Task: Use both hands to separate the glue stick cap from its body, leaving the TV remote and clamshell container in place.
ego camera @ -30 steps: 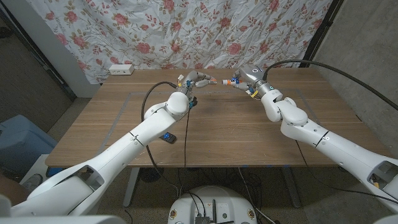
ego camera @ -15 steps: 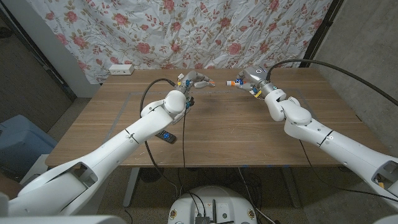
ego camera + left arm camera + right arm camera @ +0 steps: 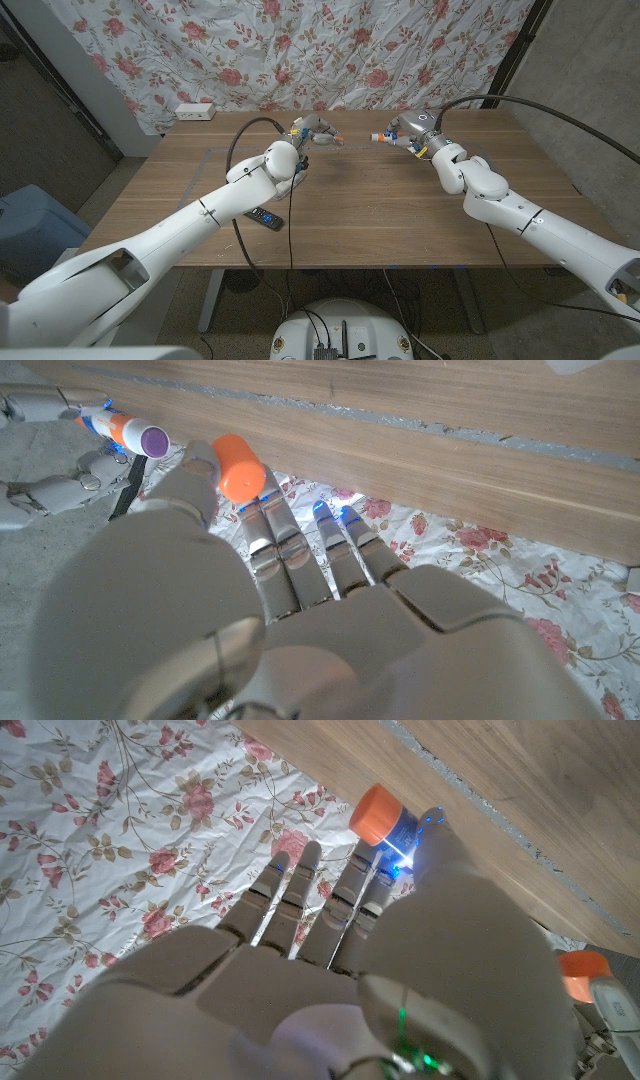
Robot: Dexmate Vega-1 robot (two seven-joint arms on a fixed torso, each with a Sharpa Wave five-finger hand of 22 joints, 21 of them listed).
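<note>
Left hand (image 3: 318, 131) pinching orange cap (image 3: 238, 466), right hand (image 3: 402, 131) gripping glue stick body (image 3: 385, 820), raised apart

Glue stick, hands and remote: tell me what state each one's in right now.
Orange glue stick cap: off, pinched by left hand.
White glue stick body: uncapped, purple glue tip exposed, held by right hand.
Black TV remote: lying on wooden table, untouched.

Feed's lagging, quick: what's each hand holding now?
Left hand: pinches the orange cap.
Right hand: holds the glue stick body.
</note>
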